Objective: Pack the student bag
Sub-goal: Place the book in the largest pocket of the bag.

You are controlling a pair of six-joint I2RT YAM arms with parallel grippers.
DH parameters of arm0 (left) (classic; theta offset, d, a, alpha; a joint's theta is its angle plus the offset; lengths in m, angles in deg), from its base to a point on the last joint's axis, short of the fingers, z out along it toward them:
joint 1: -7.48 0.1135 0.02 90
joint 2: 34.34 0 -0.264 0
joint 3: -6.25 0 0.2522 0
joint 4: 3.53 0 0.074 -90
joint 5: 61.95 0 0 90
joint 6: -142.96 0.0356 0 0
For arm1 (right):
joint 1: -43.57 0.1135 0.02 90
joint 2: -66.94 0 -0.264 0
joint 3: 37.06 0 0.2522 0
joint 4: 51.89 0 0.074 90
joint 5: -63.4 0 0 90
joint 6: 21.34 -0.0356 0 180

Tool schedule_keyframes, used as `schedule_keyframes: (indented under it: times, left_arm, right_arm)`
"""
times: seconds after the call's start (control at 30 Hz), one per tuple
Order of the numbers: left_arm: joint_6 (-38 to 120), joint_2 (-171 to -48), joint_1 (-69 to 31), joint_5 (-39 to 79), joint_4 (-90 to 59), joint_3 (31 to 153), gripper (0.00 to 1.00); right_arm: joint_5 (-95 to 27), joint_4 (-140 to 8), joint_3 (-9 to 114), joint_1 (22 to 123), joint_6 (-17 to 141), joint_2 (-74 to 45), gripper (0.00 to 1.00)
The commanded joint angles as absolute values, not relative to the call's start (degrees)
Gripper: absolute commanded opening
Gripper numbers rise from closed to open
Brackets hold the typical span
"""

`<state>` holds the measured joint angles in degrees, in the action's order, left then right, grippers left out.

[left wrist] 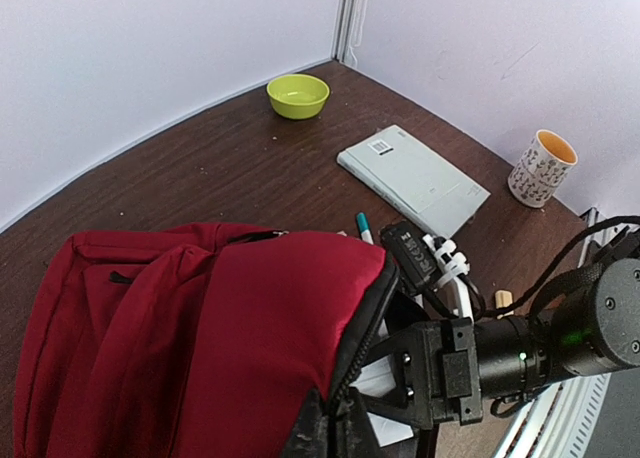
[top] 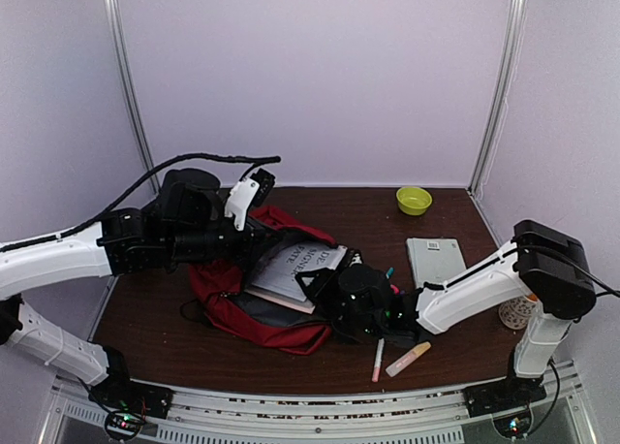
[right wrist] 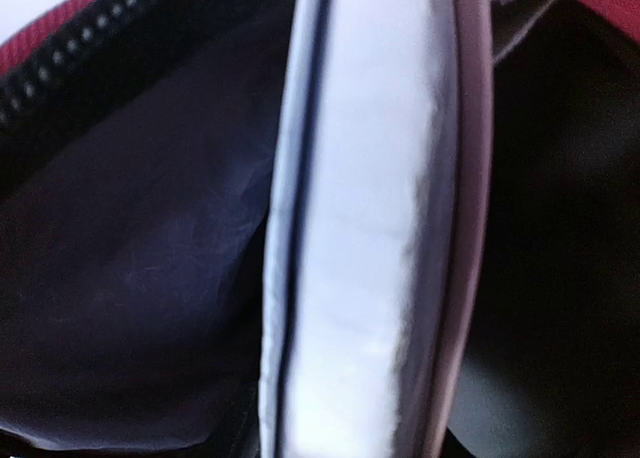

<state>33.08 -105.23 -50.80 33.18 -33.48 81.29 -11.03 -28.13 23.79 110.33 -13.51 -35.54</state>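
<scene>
The dark-red student bag [top: 254, 313] lies open at the table's middle, and it fills the left of the left wrist view [left wrist: 200, 348]. My left gripper [top: 260, 238] is shut on the bag's zipper edge [left wrist: 372, 323] and holds the flap up; its fingertips [left wrist: 322, 430] pinch the rim. A white book [top: 291, 266] lies half inside the opening. My right gripper [top: 327, 287] is shut on the book's near edge. In the right wrist view the book [right wrist: 370, 228] stands edge-on against the bag's dark lining [right wrist: 140, 278], and my own fingers are hidden.
A grey-green notebook [top: 434, 260] lies right of the bag, with a teal pen [top: 389, 271] beside it. A pink pen [top: 377, 360] and a highlighter [top: 408, 359] lie near the front edge. A green bowl [top: 414, 200] sits at the back, and a patterned cup [top: 513, 313] at far right.
</scene>
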Motion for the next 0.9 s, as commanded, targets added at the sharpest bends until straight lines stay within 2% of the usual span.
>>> schedule_keyframes:
  times: [0.0, 0.23, 0.27, 0.37, 0.43, 0.7, 0.87]
  left_arm:
    - [32.5, -103.8, -51.1, 33.1, -28.7, 81.3, 0.0]
    - [32.4, -103.2, -51.1, 32.6, -29.3, 81.6, 0.0]
    - [32.3, -103.1, -51.1, 32.3, -29.3, 81.5, 0.0]
    - [32.1, -102.7, -51.1, 32.3, -29.3, 80.9, 0.0]
    - [32.1, -102.6, -51.1, 32.9, -29.5, 80.6, 0.0]
    - [32.9, -102.4, -51.0, 35.9, -31.5, 80.7, 0.0]
    - [33.5, -102.6, -51.0, 38.4, -34.0, 81.7, 0.0]
  right_arm:
    - [-6.2, -28.7, 29.0, 110.6, -11.2, -36.2, 0.0]
    - [-7.0, -30.8, 32.0, 110.6, -8.4, -38.0, 0.03]
    - [-8.6, -31.1, 32.3, 110.3, -8.0, -38.1, 0.07]
    - [-13.2, -31.1, 33.0, 109.7, -6.6, -39.2, 0.29]
    - [-15.1, -31.7, 33.4, 109.5, -5.8, -39.4, 0.39]
    - [-17.1, -39.8, 33.7, 109.6, 0.4, -34.2, 0.63]
    - [-19.0, -48.1, 33.5, 109.8, 3.4, -29.5, 0.67]
